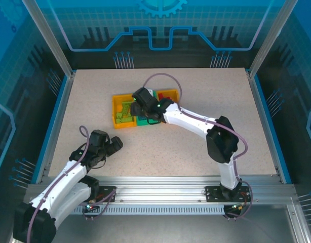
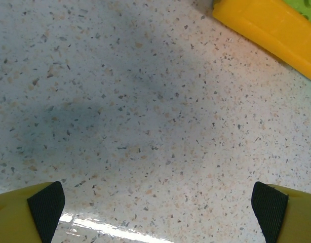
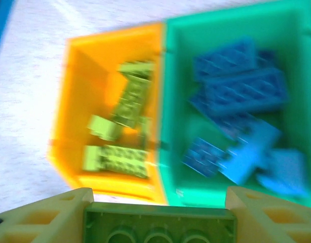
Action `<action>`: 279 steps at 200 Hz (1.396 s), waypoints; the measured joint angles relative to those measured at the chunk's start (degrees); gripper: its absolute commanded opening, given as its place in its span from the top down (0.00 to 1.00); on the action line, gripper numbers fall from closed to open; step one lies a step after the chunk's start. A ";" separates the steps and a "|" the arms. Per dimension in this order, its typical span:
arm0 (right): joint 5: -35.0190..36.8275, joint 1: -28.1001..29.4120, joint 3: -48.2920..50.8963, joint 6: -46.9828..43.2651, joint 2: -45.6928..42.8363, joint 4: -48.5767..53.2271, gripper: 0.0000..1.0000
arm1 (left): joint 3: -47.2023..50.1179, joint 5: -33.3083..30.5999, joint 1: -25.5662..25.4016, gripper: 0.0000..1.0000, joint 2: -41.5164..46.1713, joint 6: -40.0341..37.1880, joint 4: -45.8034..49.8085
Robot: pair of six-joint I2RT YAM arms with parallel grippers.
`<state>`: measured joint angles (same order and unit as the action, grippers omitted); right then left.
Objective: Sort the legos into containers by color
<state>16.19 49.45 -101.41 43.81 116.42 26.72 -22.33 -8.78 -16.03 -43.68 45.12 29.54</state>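
Note:
Three joined bins sit mid-table: the yellow-orange bin (image 1: 116,117) on the left, the green bin (image 1: 144,121) in the middle, the orange bin (image 1: 171,93) on the right, partly hidden by my right arm. In the right wrist view the yellow-orange bin (image 3: 84,101) holds lime green bricks (image 3: 115,159) and the green bin (image 3: 181,76) holds blue bricks (image 3: 236,86). My right gripper (image 3: 158,223) hovers over the bins, shut on a green brick (image 3: 158,225) seen from its hollow underside. My left gripper (image 2: 158,207) is open above bare table near the front left.
The yellow-orange bin's corner (image 2: 267,25) shows at the top right of the left wrist view. The right arm (image 1: 196,121) stretches diagonally from its base across the table's right half. Blue rails edge the speckled tabletop (image 1: 221,101).

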 measured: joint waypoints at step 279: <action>2.32 -10.08 37.51 -34.62 -38.75 -19.71 0.00 | -2.40 -6.19 0.00 0.01 0.00 -3.04 3.17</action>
<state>18.50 39.38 -63.90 9.19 77.67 7.01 -24.73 -14.96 -16.03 -43.68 42.09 32.71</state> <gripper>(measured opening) 0.999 0.988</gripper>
